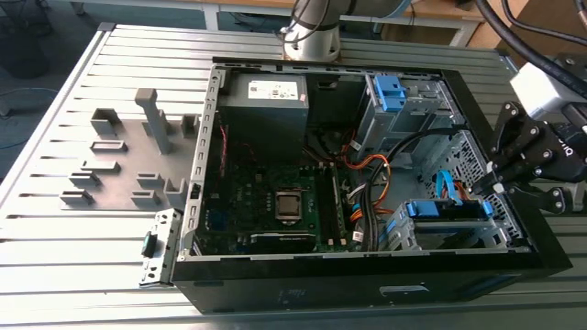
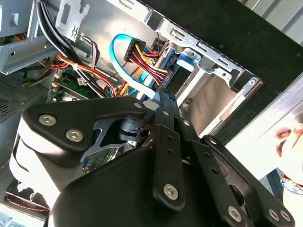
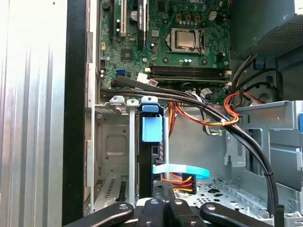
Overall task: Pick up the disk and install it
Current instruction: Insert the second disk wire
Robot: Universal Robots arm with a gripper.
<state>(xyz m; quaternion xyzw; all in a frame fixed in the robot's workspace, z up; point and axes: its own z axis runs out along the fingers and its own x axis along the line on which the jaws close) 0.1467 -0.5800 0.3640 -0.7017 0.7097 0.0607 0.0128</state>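
The disk (image 1: 445, 210), a drive in a bright blue frame, sits in the metal bay at the near corner of the open computer case (image 1: 367, 278), on the exterior view's right. A light blue ribbon cable and red-yellow power wires run to its end. In the first wrist view the disk (image 3: 152, 127) stands edge-on in the bay; in the second wrist view its blue frame (image 2: 185, 62) shows past the fingertips. My black gripper (image 1: 491, 189) (image 2: 163, 101) (image 3: 165, 191) is shut, fingers together, with the tips at the disk's cabled end and nothing between them.
Inside the case are the motherboard (image 1: 284, 206), a grey power supply box (image 1: 266, 103), a second drive cage with a blue clip (image 1: 390, 93), and thick black and orange cables (image 3: 222, 116). A grey fixture (image 1: 128, 161) lies on the slatted table. A person's hand (image 2: 289, 137) is beyond the case wall.
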